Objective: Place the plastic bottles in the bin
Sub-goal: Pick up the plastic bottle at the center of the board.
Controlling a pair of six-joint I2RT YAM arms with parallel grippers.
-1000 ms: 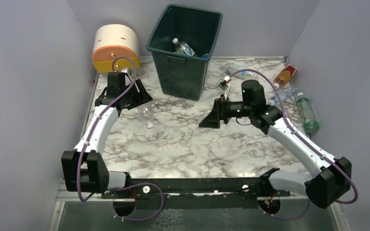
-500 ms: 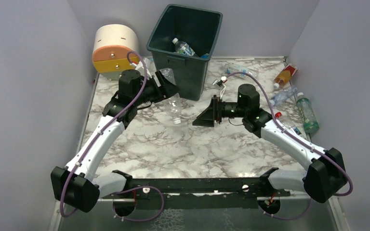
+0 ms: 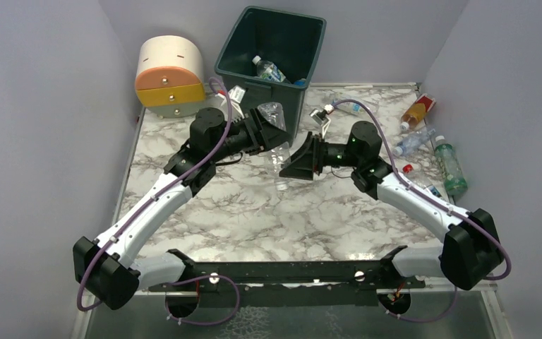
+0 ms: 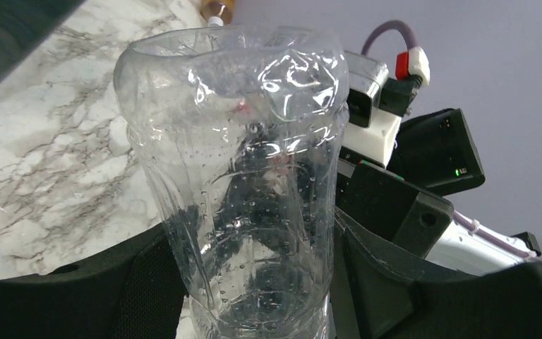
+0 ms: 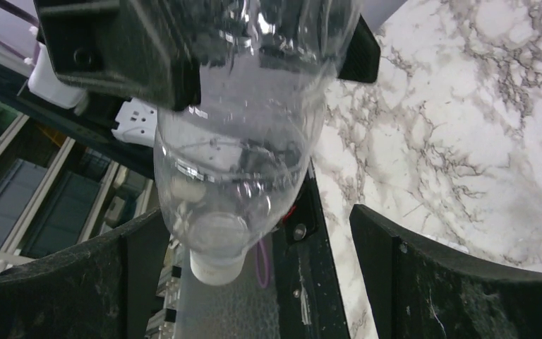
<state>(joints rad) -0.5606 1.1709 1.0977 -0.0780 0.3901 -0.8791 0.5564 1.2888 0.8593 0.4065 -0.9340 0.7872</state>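
The left gripper (image 3: pixel 269 133) is clenched around the middle of a clear plastic bottle (image 3: pixel 280 161). Its black fingers press the bottle's dented wall from both sides, as the right wrist view shows. The bottle hangs with its crumpled base up and its pale capped neck down, lifted off the marble table (image 3: pixel 254 212). It is just in front of the bin (image 3: pixel 265 106), outside it and near the front wall. The right gripper (image 3: pixel 293 165) is spread wide and grasps nothing. In its own wrist view the neck end of the bottle lies between its two fingers with a gap on either side, and the two grippers face each other closely. At least one labelled bottle (image 3: pixel 268 69) lies inside the bin. More bottles are scattered along the far right side of the table, well apart from both grippers: an orange one (image 3: pixel 416 111) near the corner, a clear one (image 3: pixel 413 141) below it, and a green one (image 3: pixel 450 166) by the wall. Another clear one (image 3: pixel 349 107) lies to the right of the bin. A rounded cream, orange and yellow drawer unit (image 3: pixel 169 74) stands to the left of the bin.
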